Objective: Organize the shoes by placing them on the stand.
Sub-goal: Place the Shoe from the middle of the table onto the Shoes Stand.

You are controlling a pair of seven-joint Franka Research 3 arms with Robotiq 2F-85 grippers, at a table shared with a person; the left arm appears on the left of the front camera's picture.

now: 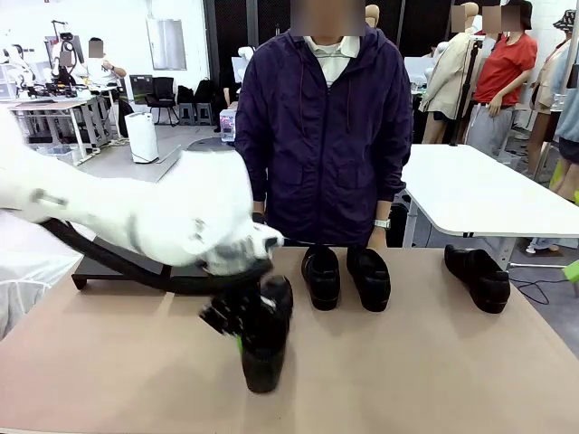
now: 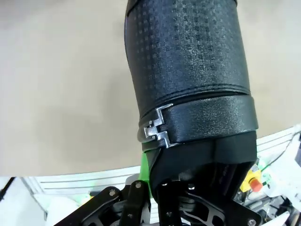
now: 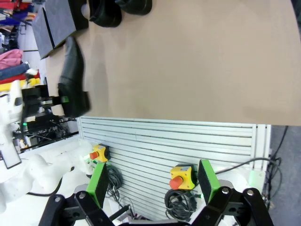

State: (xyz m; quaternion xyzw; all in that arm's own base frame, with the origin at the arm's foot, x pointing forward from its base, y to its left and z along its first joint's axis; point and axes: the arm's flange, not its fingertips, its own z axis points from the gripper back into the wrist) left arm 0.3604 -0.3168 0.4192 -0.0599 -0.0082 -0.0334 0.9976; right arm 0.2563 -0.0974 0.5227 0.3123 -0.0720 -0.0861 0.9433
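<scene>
Our left gripper [image 1: 242, 336] pinches one shoe [image 1: 267, 353] by its heel end, our right gripper [image 3: 153, 186] gapes empty; the shoe could swing loose short of the stand [image 3: 54, 23].

You can read nothing here: the shoe [image 2: 188, 70] and its metal clasp [image 2: 155, 129] bear no legible brand, and the yellow button boxes [image 3: 181, 176] show no readable label.

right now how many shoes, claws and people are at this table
shoes: 4
claws: 2, left claw shut on one shoe, right claw open
people: 1, the person at the far side
total: 7
</scene>
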